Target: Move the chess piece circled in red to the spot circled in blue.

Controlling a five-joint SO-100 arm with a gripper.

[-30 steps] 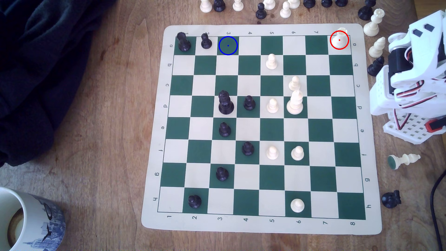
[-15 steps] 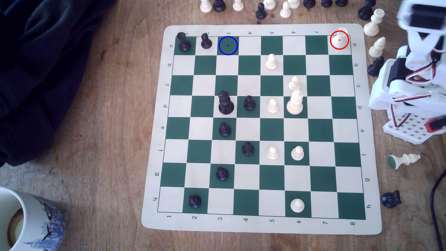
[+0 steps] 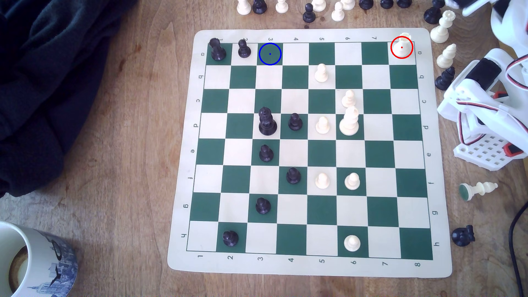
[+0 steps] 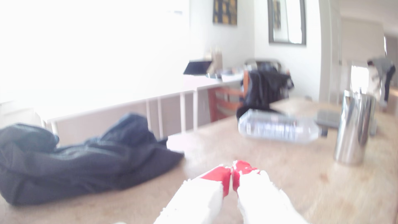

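Note:
The chess piece circled in red (image 3: 401,47), a cream-white piece, stands on the board's far corner square at the exterior view's right. The spot circled in blue (image 3: 270,53) is a bare dark green square in the same far row, toward the exterior view's left. My white arm (image 3: 485,108) stands off the board at the exterior view's right, its upper part raised and blurred near the top corner. In the wrist view my gripper (image 4: 232,170) is shut, red tips pressed together with nothing between them, pointing out over the table and away from the board.
A black rook (image 3: 217,50) and a black pawn (image 3: 244,49) stand beside the blue-ringed square. A white queen (image 3: 442,27) and a bishop (image 3: 446,56) stand off the board near the red-ringed piece. A mug (image 3: 31,260) and dark cloth (image 3: 43,85) lie at the exterior view's left.
The arm has unfolded, its upper part swinging toward the top right corner of the exterior view. No chess piece has moved.

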